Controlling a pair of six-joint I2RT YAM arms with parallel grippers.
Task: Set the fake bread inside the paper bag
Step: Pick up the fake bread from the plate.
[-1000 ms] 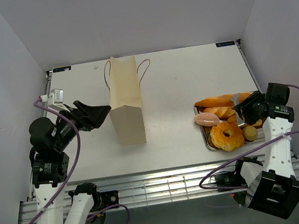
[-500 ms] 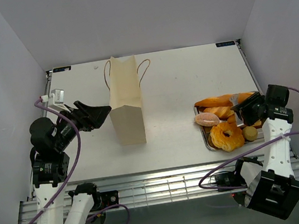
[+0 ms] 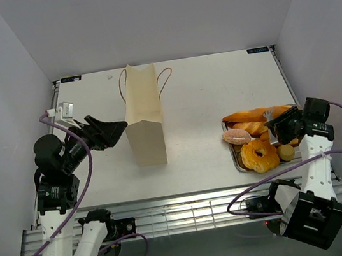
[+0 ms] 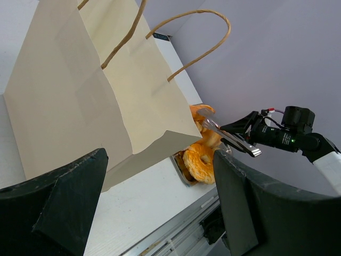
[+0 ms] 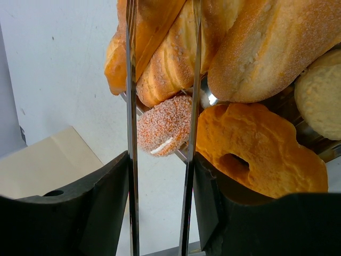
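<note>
While upright, paper bag [image 3: 142, 116], mouth skyward; baguette [image 3: 248, 115] left-right across tray [image 3: 234, 157].

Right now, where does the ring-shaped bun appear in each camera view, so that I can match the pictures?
Top external: the ring-shaped bun lies at the right, in the near part of the tray.
Left wrist: the bun is mid-frame, just below the paper bag.
Right wrist: the bun is at lower right.
Shared landmark: the metal tongs, over the pastries in all three.
</note>
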